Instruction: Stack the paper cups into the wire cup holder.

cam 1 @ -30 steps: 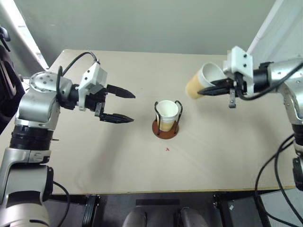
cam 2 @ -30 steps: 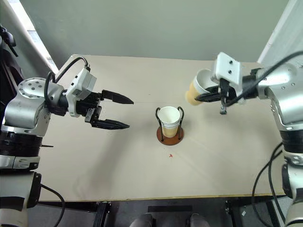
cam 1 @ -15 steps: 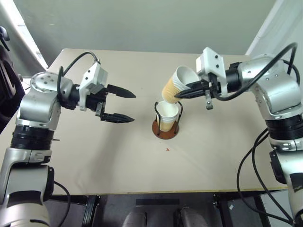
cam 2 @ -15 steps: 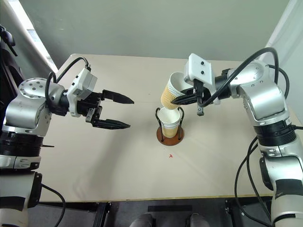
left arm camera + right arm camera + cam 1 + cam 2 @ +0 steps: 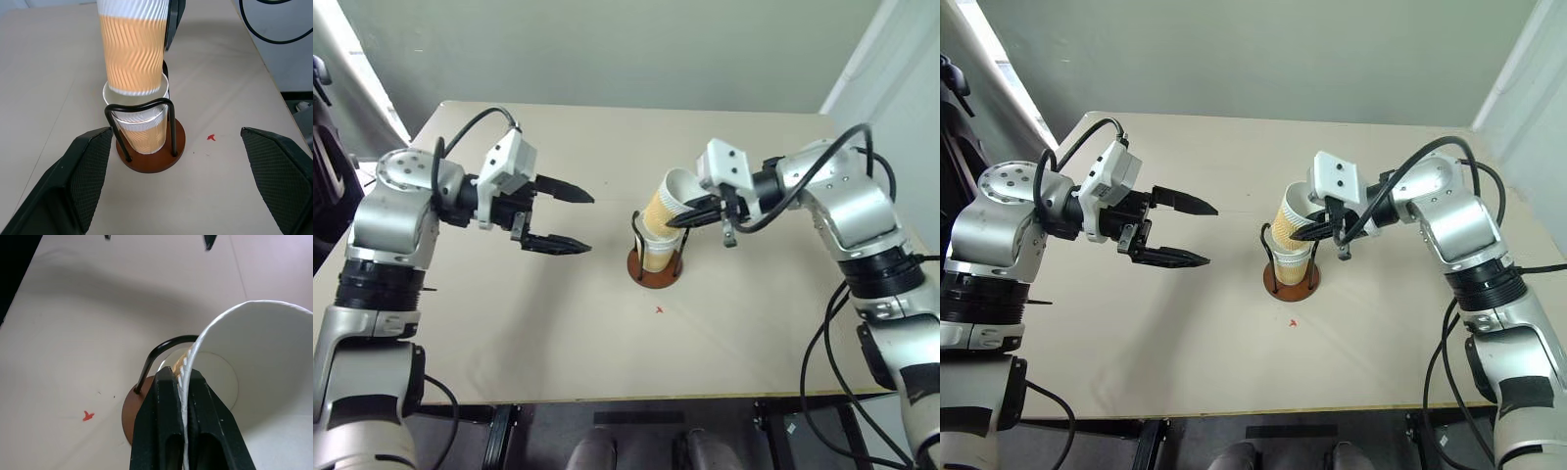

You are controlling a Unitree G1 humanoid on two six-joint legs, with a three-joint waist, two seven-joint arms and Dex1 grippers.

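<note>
- My right gripper [image 5: 683,219] is pinching the rim of a paper cup [image 5: 662,204], one finger inside the wall and one outside, pressed tight on it.
- That held cup is tilted, mouth up and toward my right arm, its bottom end dipped into the mouth of the cup already seated [image 5: 141,131] in the wire cup holder [image 5: 654,266].
- From the left wrist the held cup's tan ribbed wall [image 5: 133,54] sits inside the lower cup's white rim, with a black wire loop crossing in front of the seated cup.
- Wire cup holder stands near the middle of the table [image 5: 509,323], brown round base flat, wire loops upright around the seated cup.
- In the right wrist view one wire loop [image 5: 161,352] curves just beside the held cup's rim; cannot tell if they touch.
- My left gripper [image 5: 570,218] hangs above the table to the left of the holder, well apart from it, fingers spread wide, holding nothing, pointing toward the cups.
- Small red mark [image 5: 659,309] on the table just in front of the holder, apart from the base.
- Black cables [image 5: 847,323] hang off my right arm past the table edge, away from the cups.
- Grey wall [image 5: 607,49] behind the table's far edge.
</note>
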